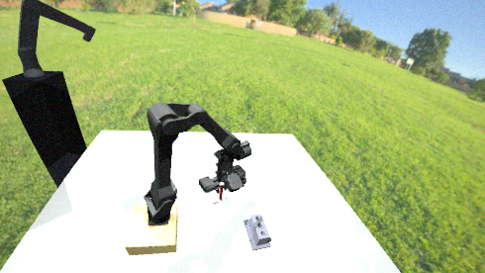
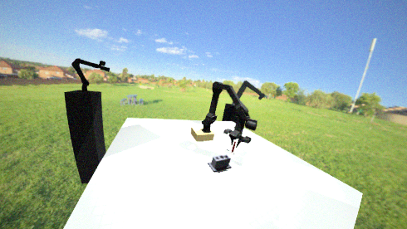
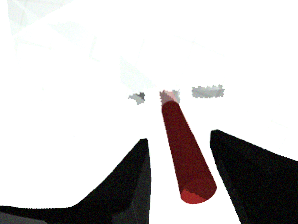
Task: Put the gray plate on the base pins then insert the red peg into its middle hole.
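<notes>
The red peg (image 1: 221, 192) (image 2: 233, 147) (image 3: 185, 145) stands roughly upright on the table, its top end nearest the camera in the wrist view. My gripper (image 1: 221, 185) (image 2: 234, 143) (image 3: 180, 141) is partly open, with one finger on each side of the peg. The wrist view shows gaps between the peg and both fingers. The gray plate (image 1: 263, 239) (image 2: 220, 164), a block with three holes on top, sits on the base (image 1: 248, 233) (image 2: 213, 169) and looks flat. The base's pins cannot be made out.
The arm stands on a wooden block (image 1: 150, 243) (image 2: 202, 136) on the white table (image 1: 198, 257) (image 2: 166, 195). The plate and base are nearer the front of the table than the peg. A black pedestal with another arm (image 1: 45, 119) (image 2: 85, 133) stands beyond the table's edge.
</notes>
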Tool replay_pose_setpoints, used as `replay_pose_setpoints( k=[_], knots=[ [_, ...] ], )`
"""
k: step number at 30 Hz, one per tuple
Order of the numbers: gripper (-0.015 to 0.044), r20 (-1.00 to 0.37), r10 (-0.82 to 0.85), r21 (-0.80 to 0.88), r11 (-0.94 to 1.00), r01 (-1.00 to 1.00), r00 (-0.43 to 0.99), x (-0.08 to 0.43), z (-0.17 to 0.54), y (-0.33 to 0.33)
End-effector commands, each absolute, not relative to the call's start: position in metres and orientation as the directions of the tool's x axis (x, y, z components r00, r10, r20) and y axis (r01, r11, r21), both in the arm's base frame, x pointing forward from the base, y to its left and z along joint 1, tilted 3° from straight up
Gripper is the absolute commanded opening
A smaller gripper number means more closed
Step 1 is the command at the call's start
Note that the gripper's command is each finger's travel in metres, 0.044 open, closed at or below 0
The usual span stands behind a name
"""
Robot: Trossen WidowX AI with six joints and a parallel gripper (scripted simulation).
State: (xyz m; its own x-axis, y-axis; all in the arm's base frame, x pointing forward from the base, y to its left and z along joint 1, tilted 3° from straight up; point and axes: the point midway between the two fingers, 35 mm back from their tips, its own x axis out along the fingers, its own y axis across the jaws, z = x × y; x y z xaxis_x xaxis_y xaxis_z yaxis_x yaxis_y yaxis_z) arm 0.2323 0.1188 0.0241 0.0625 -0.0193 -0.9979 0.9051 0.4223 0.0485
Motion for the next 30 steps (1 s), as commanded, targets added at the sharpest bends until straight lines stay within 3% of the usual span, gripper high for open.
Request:
replay_pose_setpoints(
  k=[1, 9, 30],
  knots=[
    [0.0072, -0.998, -0.024, 0.046, 0.426, 0.904, 0.062, 0.232, 0.023, 0.118],
    [0.0, -0.998, -0.024, 0.046, 0.426, 0.904, 0.062, 0.232, 0.023, 0.118],
    [0.0, -0.998, -0.024, 0.047, 0.425, 0.904, 0.063, 0.234, 0.076, 0.122]
  ],
)
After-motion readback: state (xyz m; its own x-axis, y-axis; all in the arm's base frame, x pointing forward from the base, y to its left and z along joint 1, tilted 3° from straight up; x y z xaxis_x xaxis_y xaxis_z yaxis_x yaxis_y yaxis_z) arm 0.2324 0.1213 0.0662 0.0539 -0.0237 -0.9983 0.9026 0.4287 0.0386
